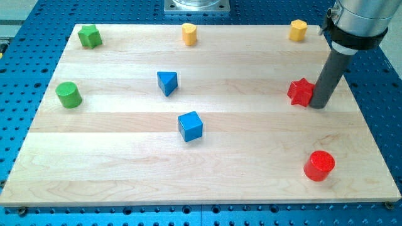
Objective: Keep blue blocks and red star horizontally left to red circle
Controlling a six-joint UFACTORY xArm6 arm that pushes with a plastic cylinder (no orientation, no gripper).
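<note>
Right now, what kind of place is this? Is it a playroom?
Probably a robot lab bench, not a playroom. A wooden board lies on a blue metal table full of bolt holes, and my tip rests right of the red star, among small coloured blocks.

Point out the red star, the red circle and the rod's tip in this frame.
red star (300, 92), camera view, on its top face.
red circle (320, 165), camera view, on its round top face.
my tip (319, 105), camera view, at the rod's very end, at the star's right side.
</note>
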